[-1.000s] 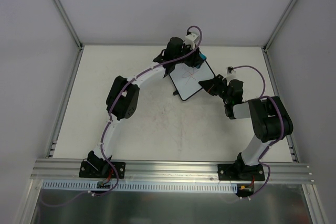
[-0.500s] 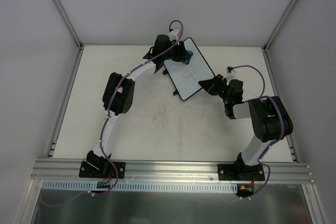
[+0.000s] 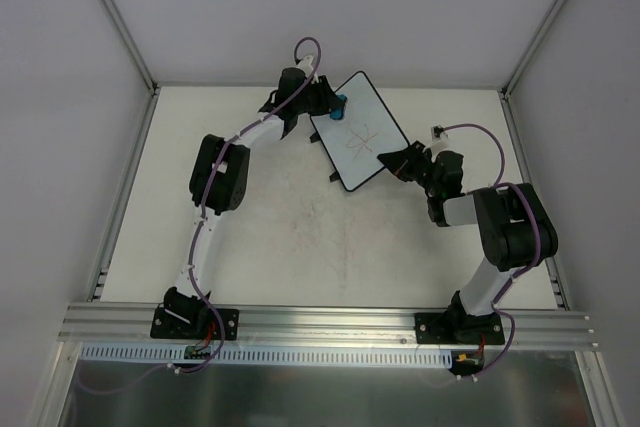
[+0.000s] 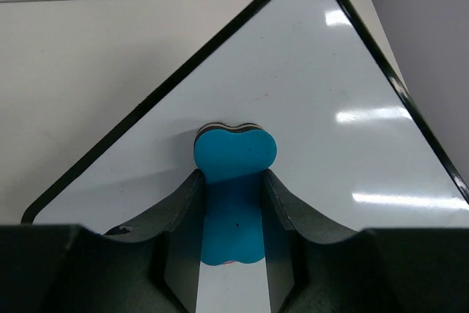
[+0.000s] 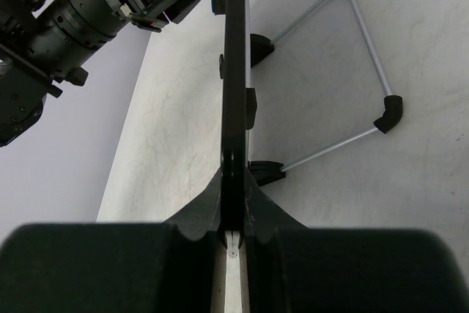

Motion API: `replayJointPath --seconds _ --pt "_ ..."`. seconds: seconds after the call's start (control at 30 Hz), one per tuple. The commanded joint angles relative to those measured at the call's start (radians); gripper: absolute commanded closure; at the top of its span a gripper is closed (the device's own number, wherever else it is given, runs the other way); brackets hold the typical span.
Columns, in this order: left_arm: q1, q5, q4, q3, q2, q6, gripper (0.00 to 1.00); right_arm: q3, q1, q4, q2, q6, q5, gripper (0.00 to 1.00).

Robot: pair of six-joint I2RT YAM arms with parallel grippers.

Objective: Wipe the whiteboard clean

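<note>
The whiteboard (image 3: pixel 362 132) is a small white board in a thin black frame, tilted up off the table, with red scribbles near its middle. My right gripper (image 3: pixel 393 163) is shut on its near right edge; in the right wrist view the board (image 5: pixel 234 71) shows edge-on between the jaws. My left gripper (image 3: pixel 335 107) is shut on a blue bone-shaped eraser (image 3: pixel 340 105), which lies against the board's far left part. In the left wrist view the eraser (image 4: pixel 233 181) sits between the fingers on the white surface of the whiteboard (image 4: pixel 330 108).
A wire stand (image 5: pixel 359 71) with black feet lies on the table behind the board. The table (image 3: pixel 300 237) is off-white, with grey walls around and a metal rail (image 3: pixel 330 322) at the near edge.
My left gripper with the eraser has moved left across the board, from its far right part to its far left edge. The board's far end has come into view. The right arm has stayed still.
</note>
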Motion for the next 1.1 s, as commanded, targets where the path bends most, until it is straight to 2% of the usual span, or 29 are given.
replayJointPath --seconds 0.0,0.13,0.43,0.5,0.67,1.07 --pt "0.010 -0.086 -0.092 -0.043 -0.006 -0.040 1.00 0.038 0.006 0.050 0.005 -0.026 -0.021 1.00" --pt "0.027 -0.073 -0.115 -0.056 -0.007 -0.094 1.00 0.036 0.005 0.050 0.005 -0.026 -0.021 1.00" --pt "0.021 -0.018 -0.109 -0.042 -0.006 -0.084 1.00 0.039 0.005 0.050 0.008 -0.026 -0.023 1.00" --pt "0.006 0.010 -0.095 -0.031 -0.012 -0.042 1.00 0.041 0.005 0.050 0.011 -0.026 -0.024 1.00" --pt "-0.075 -0.030 -0.076 -0.068 -0.072 0.077 1.00 0.042 0.005 0.050 0.011 -0.024 -0.024 1.00" --pt "-0.194 0.045 0.033 -0.211 -0.174 0.194 1.00 0.049 0.003 0.052 0.020 -0.017 -0.032 1.00"
